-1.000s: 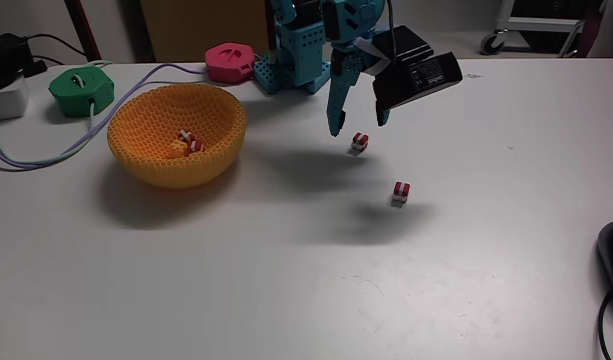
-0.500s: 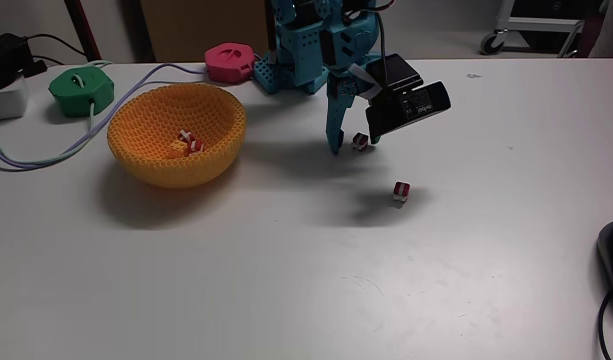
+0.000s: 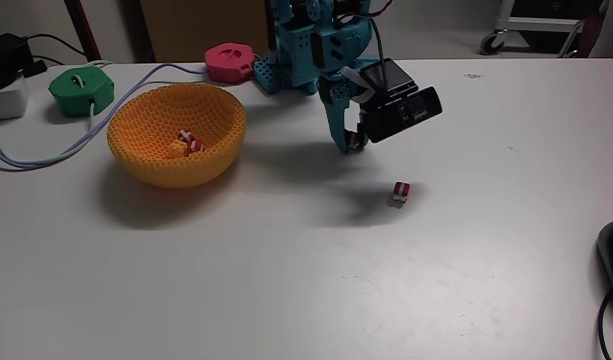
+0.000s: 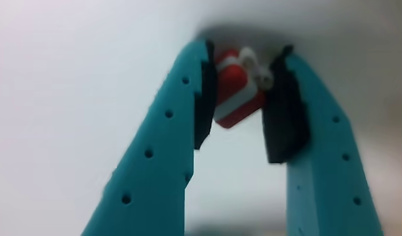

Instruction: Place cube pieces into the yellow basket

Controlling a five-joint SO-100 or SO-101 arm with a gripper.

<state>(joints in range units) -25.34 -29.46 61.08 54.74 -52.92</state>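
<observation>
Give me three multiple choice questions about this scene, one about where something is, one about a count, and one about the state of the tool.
1. Where is the round yellow-orange crocheted basket in the fixed view?
A. left of the teal arm
B. right of the arm
C. at the near table edge

2. How many small red-and-white striped cubes lie free on the white table?
A. none
B. one
C. three

3. What is the teal two-finger tool doing?
A. wide open over bare table
B. closed on a striped cube
C. inside the basket

Answers: 1 A, the basket lies left of the arm. 2 B, one free cube. 3 B, in the wrist view the pads press the gripped cube.
</observation>
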